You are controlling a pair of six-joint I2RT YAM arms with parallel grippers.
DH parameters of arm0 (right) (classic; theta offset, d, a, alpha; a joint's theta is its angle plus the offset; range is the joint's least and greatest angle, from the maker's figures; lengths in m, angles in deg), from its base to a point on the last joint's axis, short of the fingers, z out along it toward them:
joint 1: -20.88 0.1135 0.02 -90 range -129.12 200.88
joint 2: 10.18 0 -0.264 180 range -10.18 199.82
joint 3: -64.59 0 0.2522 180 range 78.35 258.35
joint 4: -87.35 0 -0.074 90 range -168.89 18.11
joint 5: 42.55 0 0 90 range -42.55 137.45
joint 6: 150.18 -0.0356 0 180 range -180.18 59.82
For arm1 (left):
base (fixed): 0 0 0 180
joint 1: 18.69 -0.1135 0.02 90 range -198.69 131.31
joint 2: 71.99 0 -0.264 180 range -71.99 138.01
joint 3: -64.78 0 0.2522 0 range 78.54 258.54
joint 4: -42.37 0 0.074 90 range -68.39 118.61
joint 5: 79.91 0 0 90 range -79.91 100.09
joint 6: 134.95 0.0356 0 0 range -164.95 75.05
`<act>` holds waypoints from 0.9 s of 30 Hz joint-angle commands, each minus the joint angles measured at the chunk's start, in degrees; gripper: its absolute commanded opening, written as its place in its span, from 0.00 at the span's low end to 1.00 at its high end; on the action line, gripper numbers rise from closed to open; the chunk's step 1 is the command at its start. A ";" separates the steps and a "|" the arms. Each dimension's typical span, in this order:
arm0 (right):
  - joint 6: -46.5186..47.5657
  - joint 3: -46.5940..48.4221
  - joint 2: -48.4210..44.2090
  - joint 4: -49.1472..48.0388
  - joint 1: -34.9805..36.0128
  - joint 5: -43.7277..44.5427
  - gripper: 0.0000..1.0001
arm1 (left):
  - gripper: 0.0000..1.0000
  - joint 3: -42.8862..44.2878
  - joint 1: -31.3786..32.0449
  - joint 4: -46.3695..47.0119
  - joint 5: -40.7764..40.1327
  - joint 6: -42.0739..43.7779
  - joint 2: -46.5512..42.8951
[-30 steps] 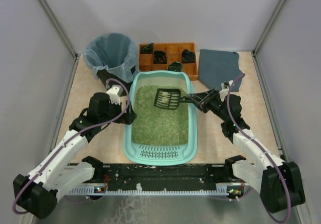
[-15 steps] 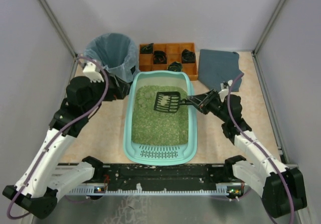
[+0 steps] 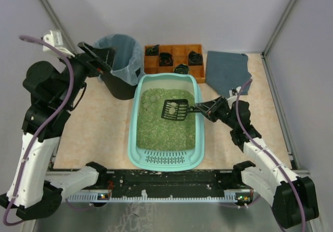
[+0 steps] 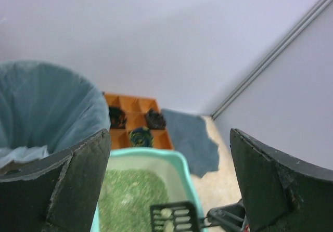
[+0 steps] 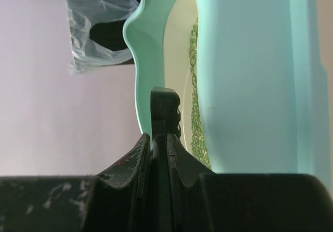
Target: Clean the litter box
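The litter box [image 3: 165, 160] was set in the middle of the table [image 3: 99, 133], with its slotted lip at the near end and green litter [image 3: 161, 130] spread inside. The right gripper [image 3: 207, 108] was clenched on the handle of a black scoop [image 3: 174, 110], reached in over the box's right rim. In the right wrist view the thin handle was seen pinched between the fingers [image 5: 136, 162]. The scoop's slotted head was held over the litter with a pale lump on it; whether it touched the litter could not be told. The left gripper [image 3: 100, 55] was held high at the far left, released, its jaws spread wide with nothing between them. It was beside the left rim of a black bin [image 3: 118, 89] lined with a bluish bag. Just beyond the box an orange tray [image 3: 148, 63] with compartments was placed, and a grey cloth [image 3: 226, 71] was laid to its right.
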 commanded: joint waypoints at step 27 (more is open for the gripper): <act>-2.74 0.19 -2.48 -8.89 1.82 1.76 0.00 | 1.00 14.44 0.32 12.35 10.97 -9.39 8.43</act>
